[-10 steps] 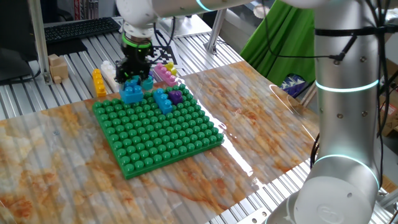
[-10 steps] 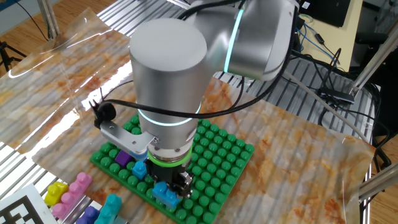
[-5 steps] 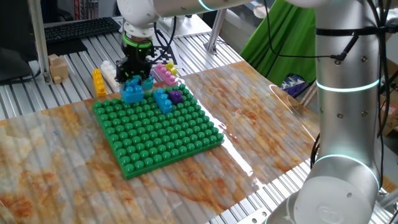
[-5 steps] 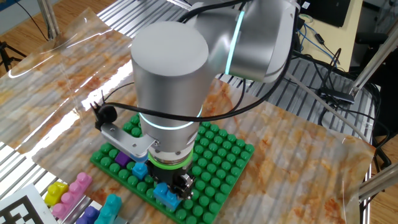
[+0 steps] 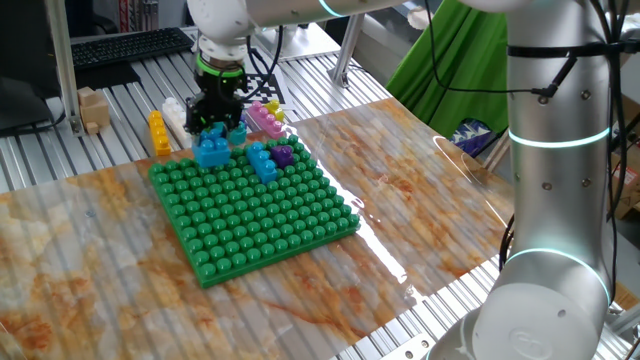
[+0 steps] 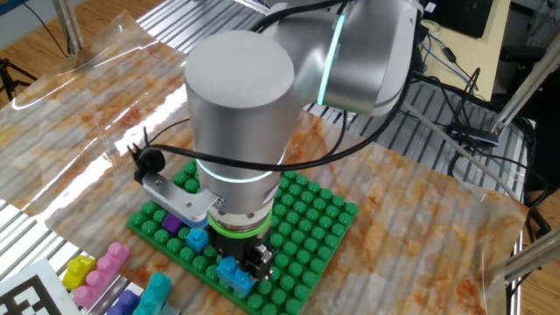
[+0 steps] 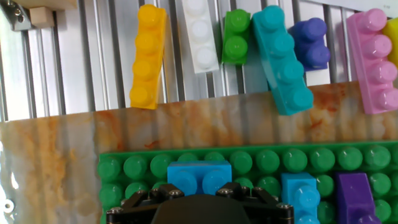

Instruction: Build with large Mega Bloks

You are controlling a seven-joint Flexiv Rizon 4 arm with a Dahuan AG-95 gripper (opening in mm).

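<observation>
Above the big green baseplate (image 5: 262, 218) hangs a blue Mega Blok (image 5: 211, 152) near its far edge; the hand view shows it dead ahead (image 7: 199, 177). My gripper (image 5: 218, 128) holds this brick between its fingers. A second blue brick (image 5: 262, 160) and a purple one (image 5: 284, 154) sit a little to the right on the plate. Loose bricks lie beyond the plate on the slatted table: yellow (image 7: 148, 56), white (image 7: 200, 34), green (image 7: 236, 36), teal (image 7: 284, 59), dark blue (image 7: 311, 42) and pink (image 7: 372, 59).
A small wooden block (image 5: 93, 108) sits left of the loose bricks, with a keyboard (image 5: 125, 45) behind it. The arm's grey base column (image 5: 555, 200) stands at the right, beside a green cloth (image 5: 450, 70). The arm's bulk hides much of the plate (image 6: 328, 219) in the other fixed view.
The gripper has stayed still with the blue brick. The brick stays in the gripper above the baseplate, and nothing else has moved.
</observation>
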